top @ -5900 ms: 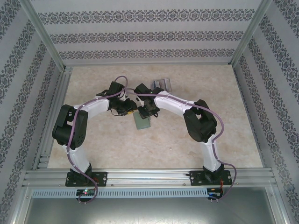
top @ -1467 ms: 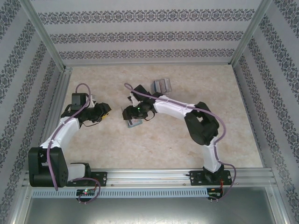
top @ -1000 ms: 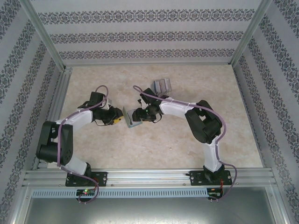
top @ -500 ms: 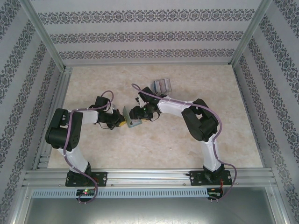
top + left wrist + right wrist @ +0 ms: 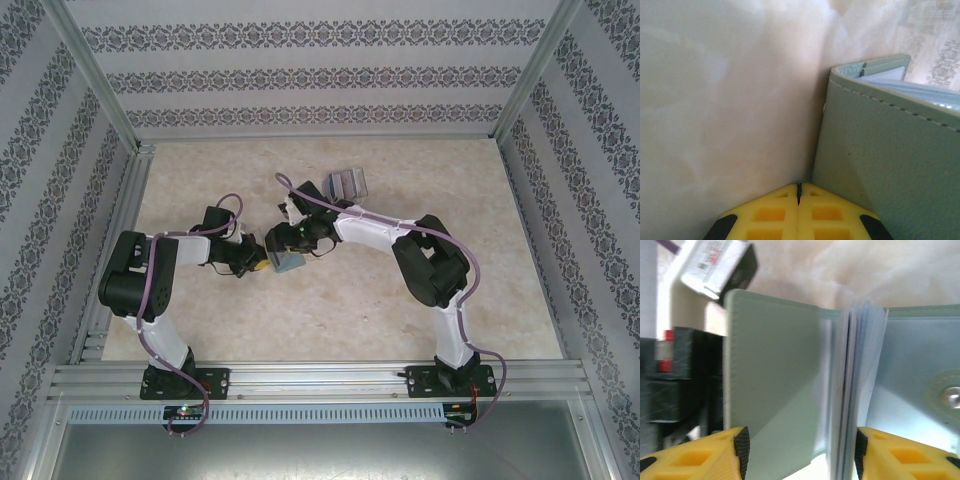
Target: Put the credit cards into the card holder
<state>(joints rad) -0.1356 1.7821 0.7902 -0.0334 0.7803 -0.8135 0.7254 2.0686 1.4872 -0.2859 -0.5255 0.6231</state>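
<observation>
Pressing the left gripper (image 5: 799, 195) fully together, yellow pads (image 5: 770, 216) flat against each other with nothing pinched between them, having snapped shut within the last second. Resting those closed tips just beside the lower edge of the card holder (image 5: 890, 165), with its grey-green stitched cover rising at the right of the left wrist view; touching or barely apart, hard to tell. Having swung in from the left side of the table (image 5: 450, 320) over the last second and a half, now sitting left of centre in the overhead view.

Keeping the right gripper (image 5: 800, 440) spread, one yellow finger on each side of the opened holder, straddling a green panel and the fan of clear sleeves (image 5: 860, 360); gripping or merely bracing, impossible to say. Showing the snap stud (image 5: 952, 396) on the other panel at the right edge of the right wrist view. Looking more compact overhead than half a second ago, the pale raised panel no longer standing out.

Leaving the credit cards (image 5: 346, 183) untouched as a silvery block at upper centre, well apart from both grippers. Probably still opening and steadying the holder, with no card loaded yet and fetching the bundle likely coming next.
</observation>
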